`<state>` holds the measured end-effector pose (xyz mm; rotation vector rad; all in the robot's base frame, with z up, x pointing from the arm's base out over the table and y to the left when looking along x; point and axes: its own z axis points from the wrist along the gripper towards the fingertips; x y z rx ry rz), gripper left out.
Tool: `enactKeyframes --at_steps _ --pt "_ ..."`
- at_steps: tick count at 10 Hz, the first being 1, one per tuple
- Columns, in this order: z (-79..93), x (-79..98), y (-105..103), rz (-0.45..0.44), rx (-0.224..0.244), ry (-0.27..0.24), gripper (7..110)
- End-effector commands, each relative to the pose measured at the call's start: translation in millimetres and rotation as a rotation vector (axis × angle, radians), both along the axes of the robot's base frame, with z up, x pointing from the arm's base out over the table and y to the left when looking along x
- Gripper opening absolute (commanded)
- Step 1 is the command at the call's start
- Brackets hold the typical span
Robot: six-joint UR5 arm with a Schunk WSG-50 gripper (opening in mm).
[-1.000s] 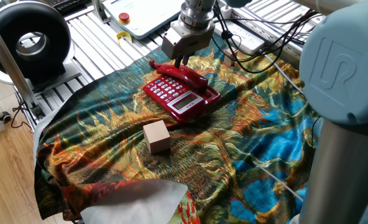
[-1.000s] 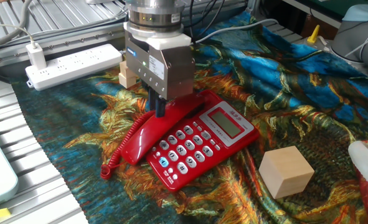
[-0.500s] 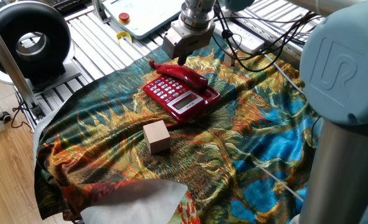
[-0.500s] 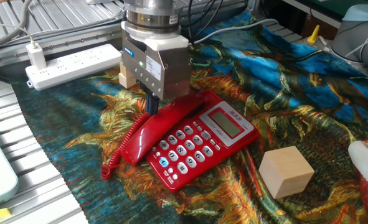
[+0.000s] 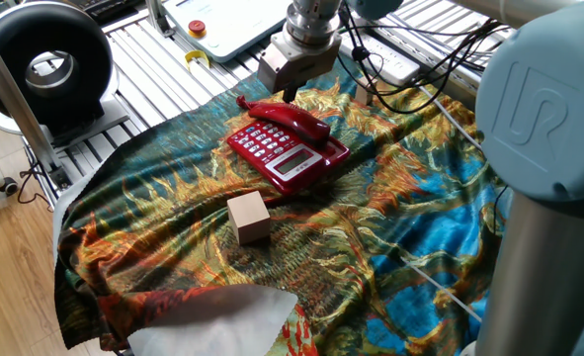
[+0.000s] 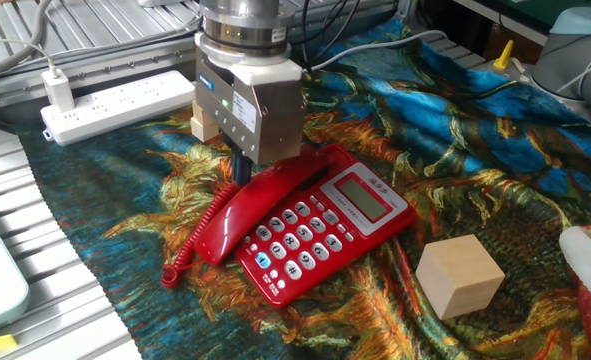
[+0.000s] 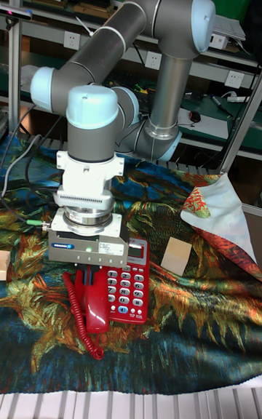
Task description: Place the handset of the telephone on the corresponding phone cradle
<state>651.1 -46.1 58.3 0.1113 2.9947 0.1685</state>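
The red handset lies along the far edge of the red telephone, covering the phone cradle. Its coiled cord trails off the left end. My gripper hangs just above the handset's middle, nearly closed, with nothing between its fingers. In one fixed view the gripper sits above the handset at the back of the telephone. The tall fixed view shows the gripper over the handset, left of the keypad.
A tan wooden cube stands on the patterned cloth in front of the phone. Another wooden block sits behind the gripper. A white power strip lies at the back left. A white cloth covers the near table edge.
The gripper has shifted a little sideways above the handset, which stays resting on the phone base. Nothing else has moved.
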Motion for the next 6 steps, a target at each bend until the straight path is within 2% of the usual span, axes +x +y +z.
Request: enactKeyframes --at_steps 1,4,6 --pt "2.3 2.5 9 -0.026 0.002 0.005 7" --pt "4.2 5.3 12 0.011 0.007 -0.008 7" --pt "7.3 14.1 18 0.054 0.031 -0.053 7"
